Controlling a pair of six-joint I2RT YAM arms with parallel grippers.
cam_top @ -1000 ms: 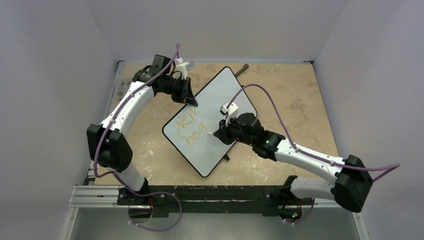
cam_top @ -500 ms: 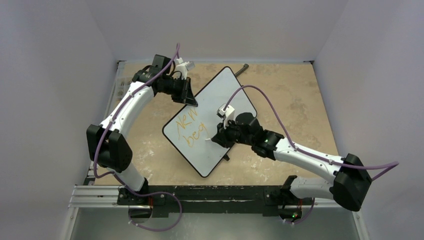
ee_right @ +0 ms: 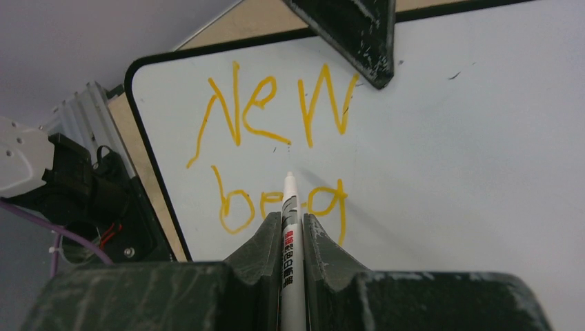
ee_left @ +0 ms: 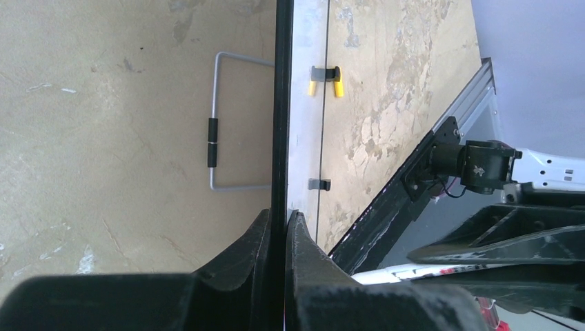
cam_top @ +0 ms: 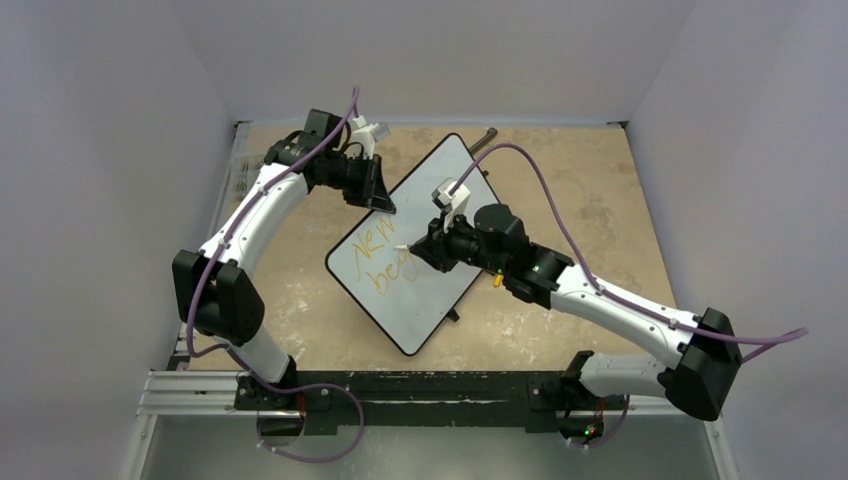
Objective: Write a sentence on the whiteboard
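Surface (cam_top: 600, 200): beige, mottled stone pattern, boxed in by pale walls (cam_top: 430, 60) on three sides. Metal rail (cam_top: 190, 385) runs along the near edge.

Whiteboard (cam_top: 425, 300) is held askew above mid-surface, one corner aimed at the far edge.

Left hand (ee_left: 278, 227) is clamped on its black rim. Right hand (ee_right: 293, 231) is clamped on a white pen (ee_right: 289, 196), tip over the board between two written lines; contact unclear.

Sentence (ee_right: 256, 103), in orange, reads "New" above "beg". Pen label has red and black print, too small to read.
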